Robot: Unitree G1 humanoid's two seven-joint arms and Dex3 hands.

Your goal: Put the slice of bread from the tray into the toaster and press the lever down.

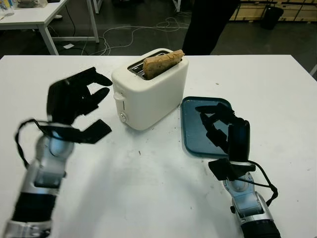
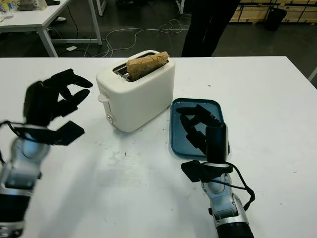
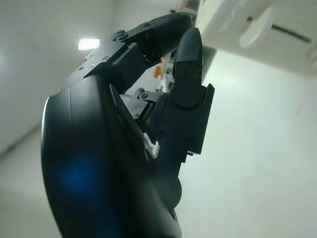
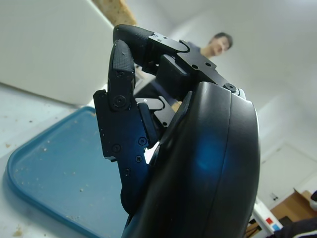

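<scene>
We see the white toaster (image 1: 148,91) standing near the middle of the white desk (image 1: 148,193), a bit toward the far edge, w/ the slice of bread (image 1: 162,63) already in its slot, top half sticking up and tilted. The lever (image 1: 118,97) on the toaster's near-left end sits high, i.e. not pressed down; a round knob (image 1: 122,117) is below it. The blue tray (image 1: 195,144) lies just beside the toaster on its right, toward the desk's right edge, w/ only crumbs on it. Our left hand (image 1: 79,99) is raised above the desk left of the toaster, near the lever end but apart from it; fingers are partly curled and hold nothing. In the left wrist view the fingertips (image 3: 190,47) point up close to the lever, w/ a gap between. Our right hand (image 2: 198,126) is over the tray, fingers curled in, gripping nothing. A person in dark clothes (image 1: 208,25) stands beyond the desk's far edge.
</scene>
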